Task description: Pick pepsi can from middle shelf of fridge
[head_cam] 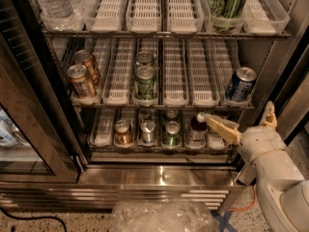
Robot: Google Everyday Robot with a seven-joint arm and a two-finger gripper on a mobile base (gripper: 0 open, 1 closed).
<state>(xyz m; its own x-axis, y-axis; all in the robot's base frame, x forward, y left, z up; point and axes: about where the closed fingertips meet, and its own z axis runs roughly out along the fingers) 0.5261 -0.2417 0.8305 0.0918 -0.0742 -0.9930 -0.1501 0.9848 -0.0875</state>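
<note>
The dark blue pepsi can point(240, 84) stands upright at the front of the rightmost lane of the middle shelf point(175, 76), a wire rack with white slotted lanes inside the fridge point(159, 175). My gripper point(237, 112) is open and empty. It sits just below and in front of the pepsi can, level with the lower shelf. One finger point(219, 125) points left in front of the small bottles. The other finger point(268, 114) stands up to the right of the can.
Two green cans point(145, 81) stand in a middle lane and two copper-brown cans point(82, 76) at the left. The lower shelf holds small cans and bottles point(170, 132). The top shelf has clear bins point(154, 13). The open glass door point(29, 129) is at the left. A plastic bag point(164, 216) lies on the floor.
</note>
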